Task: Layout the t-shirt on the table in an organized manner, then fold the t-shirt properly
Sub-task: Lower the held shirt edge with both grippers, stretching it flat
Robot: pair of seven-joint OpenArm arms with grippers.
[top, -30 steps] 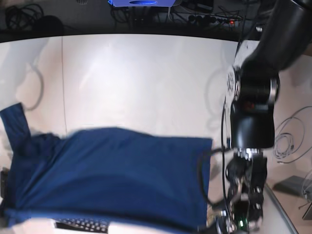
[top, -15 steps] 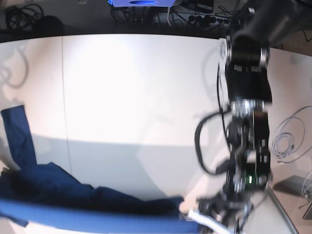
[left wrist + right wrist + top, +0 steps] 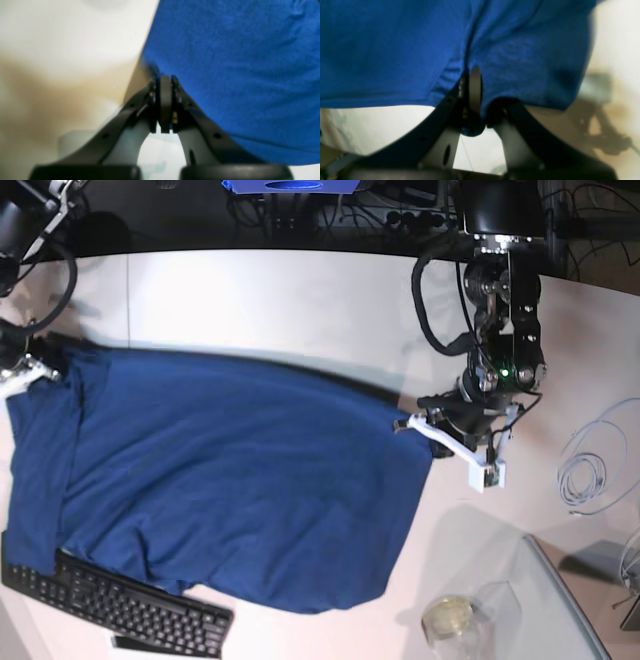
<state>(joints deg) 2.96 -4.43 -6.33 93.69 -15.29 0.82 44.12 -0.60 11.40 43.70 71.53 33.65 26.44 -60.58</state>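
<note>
The navy-blue t-shirt [image 3: 230,480] lies spread wide across the white table [image 3: 280,300], its lower edge reaching the near side. My left gripper [image 3: 408,424] is shut on the shirt's right corner; in the left wrist view its closed fingertips [image 3: 165,82] pinch the cloth's edge [image 3: 237,62]. My right gripper [image 3: 28,372] holds the left corner at the table's left side. In the right wrist view that gripper [image 3: 473,75] is shut on bunched fabric [image 3: 395,50], with a fold poking out below the fingers.
A black keyboard [image 3: 120,608] sits at the front left, partly under the shirt's hem. A small glass [image 3: 450,617] and a clear container [image 3: 560,600] stand at the front right. A coiled white cable [image 3: 590,470] lies at the right. Cables run behind the far edge.
Both arms have swung away from the front edge toward the far side. The shirt, bunched low at the front half a second ago, now lies stretched out flat over the table.
</note>
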